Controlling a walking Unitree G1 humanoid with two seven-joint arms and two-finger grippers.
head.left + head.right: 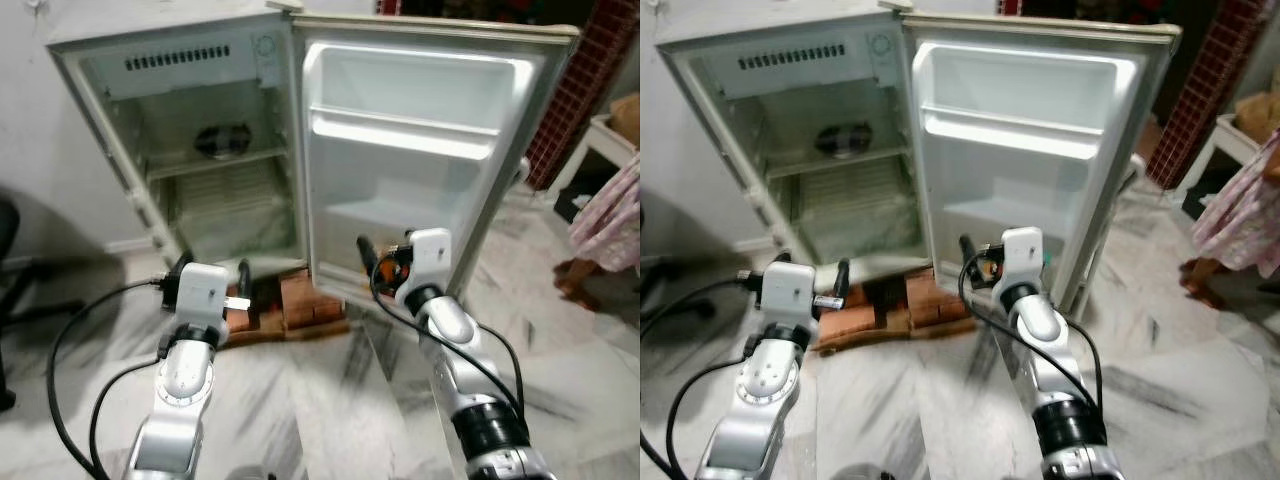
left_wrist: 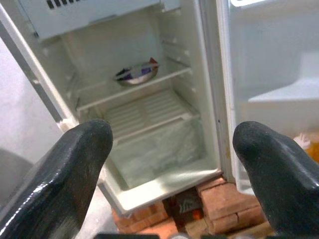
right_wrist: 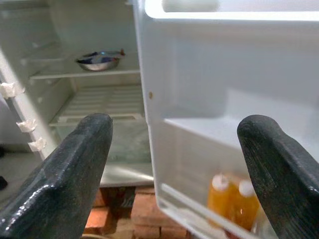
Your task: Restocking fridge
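Nearest the camera, two silver arms reach forward over a marble floor. The left end effector hovers low before the open cabinet of a small white fridge; its two black fingers stand wide apart and hold nothing. The right end effector hovers just before the lower part of the open fridge door, with its fingers likewise spread wide and empty.

Beyond the end effectors, the fridge rests on a base of red bricks. In the lowest door compartment stand two orange bottles with white caps, side by side and upright. The upper door shelves are bare white plastic.

Inside the cabinet, a ribbed white shelf lies above a clear crisper cover. On the clear shelf above it sits a metal bowl carrying a dark, partly wrapped item; what it is cannot be told.

Farther off, at the right edge, a person's pink patterned garment and a white piece of furniture are visible.
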